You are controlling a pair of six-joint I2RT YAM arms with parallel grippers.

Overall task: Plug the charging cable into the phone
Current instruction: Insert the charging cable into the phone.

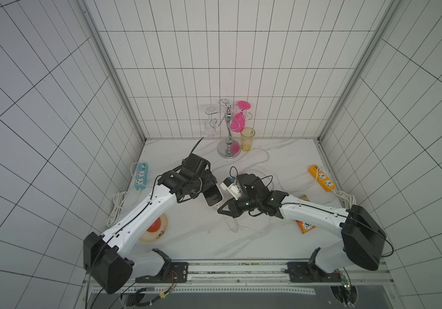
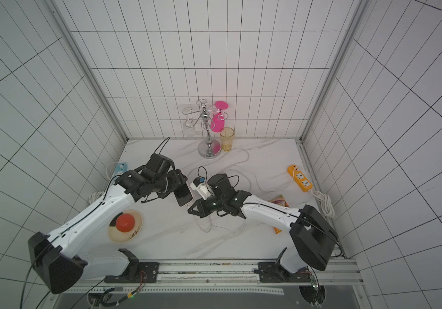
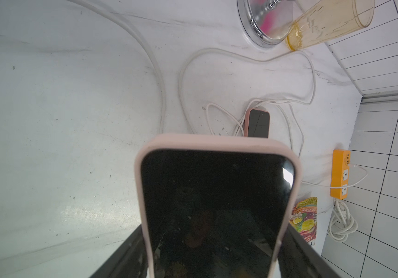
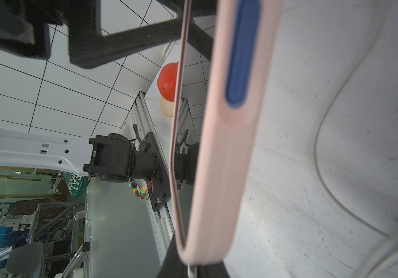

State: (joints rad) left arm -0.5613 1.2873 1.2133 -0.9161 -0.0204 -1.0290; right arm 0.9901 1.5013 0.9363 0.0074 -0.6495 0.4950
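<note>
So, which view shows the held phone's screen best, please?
Left wrist view: the phone is large, screen facing the camera. Both top views show it small; the right wrist view shows only its pink edge.

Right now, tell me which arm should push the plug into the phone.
Right. The right gripper sits at the free end of the pink-cased black-screened phone, jaws shut on the white charging cable. The left gripper is occupied holding that phone.
</note>
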